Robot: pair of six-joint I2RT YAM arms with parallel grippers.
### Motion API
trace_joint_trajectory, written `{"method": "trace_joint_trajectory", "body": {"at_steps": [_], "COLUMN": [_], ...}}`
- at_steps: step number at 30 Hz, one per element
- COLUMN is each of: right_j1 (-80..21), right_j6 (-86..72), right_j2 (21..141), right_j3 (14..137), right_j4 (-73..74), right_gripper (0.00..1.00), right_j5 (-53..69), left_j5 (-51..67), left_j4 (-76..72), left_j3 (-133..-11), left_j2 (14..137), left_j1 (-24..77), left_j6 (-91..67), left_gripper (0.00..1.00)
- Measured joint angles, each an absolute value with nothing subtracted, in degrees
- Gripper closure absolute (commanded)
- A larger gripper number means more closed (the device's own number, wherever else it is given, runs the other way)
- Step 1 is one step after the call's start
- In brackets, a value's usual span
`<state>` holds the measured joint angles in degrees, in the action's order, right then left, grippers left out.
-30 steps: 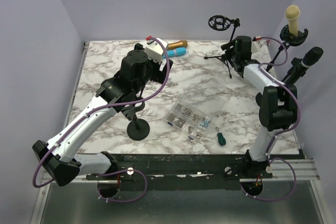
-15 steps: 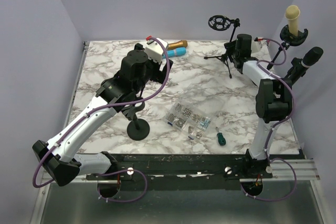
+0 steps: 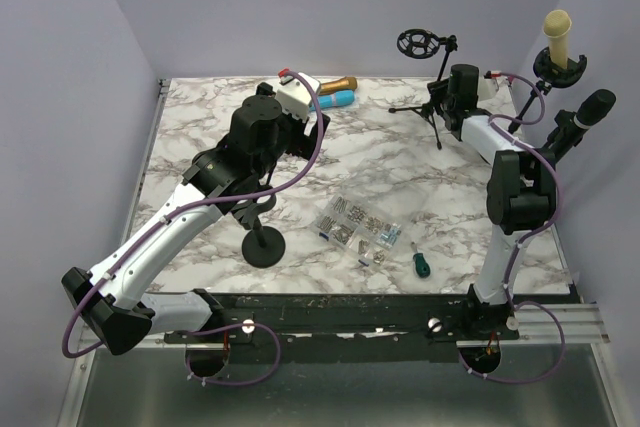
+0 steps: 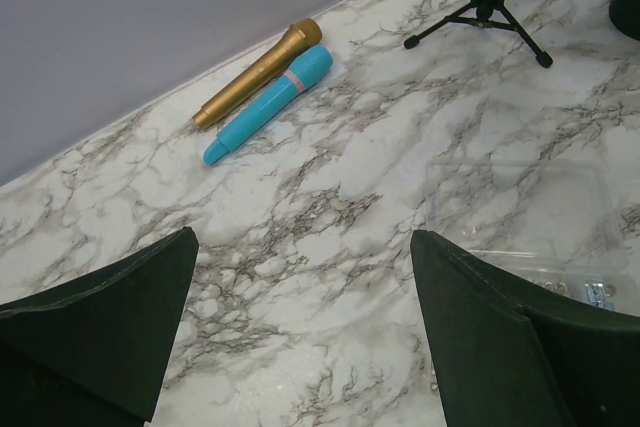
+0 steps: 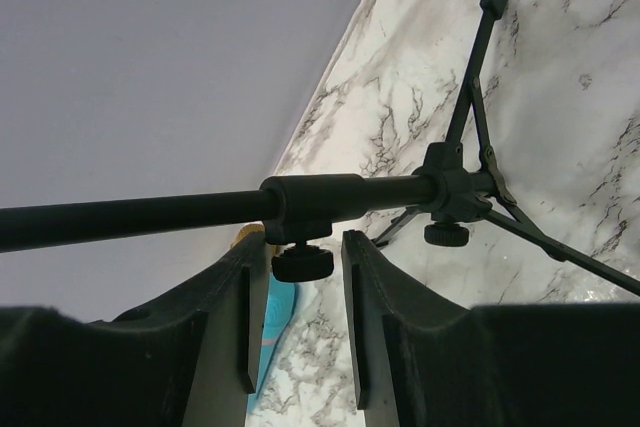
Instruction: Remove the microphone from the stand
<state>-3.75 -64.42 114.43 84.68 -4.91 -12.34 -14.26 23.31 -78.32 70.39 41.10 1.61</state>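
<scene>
A black tripod stand with an empty ring mount stands at the back right. My right gripper is at its pole. In the right wrist view the fingers are narrowly apart on either side of the clamp knob under the pole. A cream microphone and a black microphone sit in stands past the table's right edge. My left gripper is open and empty above the marble.
A gold microphone and a blue one lie side by side at the back wall. A round-based black stand stands front left. A clear box of screws and a green-handled screwdriver lie at the front middle.
My right arm folded and its gripper shifted a little back onto the tripod's pole, then held still. The left arm has not moved.
</scene>
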Motion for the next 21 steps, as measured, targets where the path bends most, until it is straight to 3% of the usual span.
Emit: {"method": "trace_joint_trajectory", "body": {"at_steps": [12,13,19,21], "right_j1": [-4.01,-4.05,-4.29,-4.29], "right_j6": [-62.41,-62.13,-60.4,-59.22], "right_j2": [114.43,114.43,114.43,114.48], "right_j3": [84.68,84.68,84.97,85.14], "right_j4": [-4.91,-4.91,-4.89,-4.82], "right_gripper": [0.59,0.61,0.96,0.99], "right_j5": [-12.73,-12.82,-12.86,-12.36], "left_j5": [-13.85,-13.82,-13.43,-13.43], "left_j4": [23.35,23.35,23.38,23.4], "left_j3": [-78.32,-78.32,-78.32,-78.32], "left_j2": [70.39,70.39,70.39,70.39], "left_j1": [41.1,41.1,41.1,41.1], "left_j6": [1.61,1.61,1.61,1.58], "left_gripper": [0.09,0.09,0.1,0.09]}}
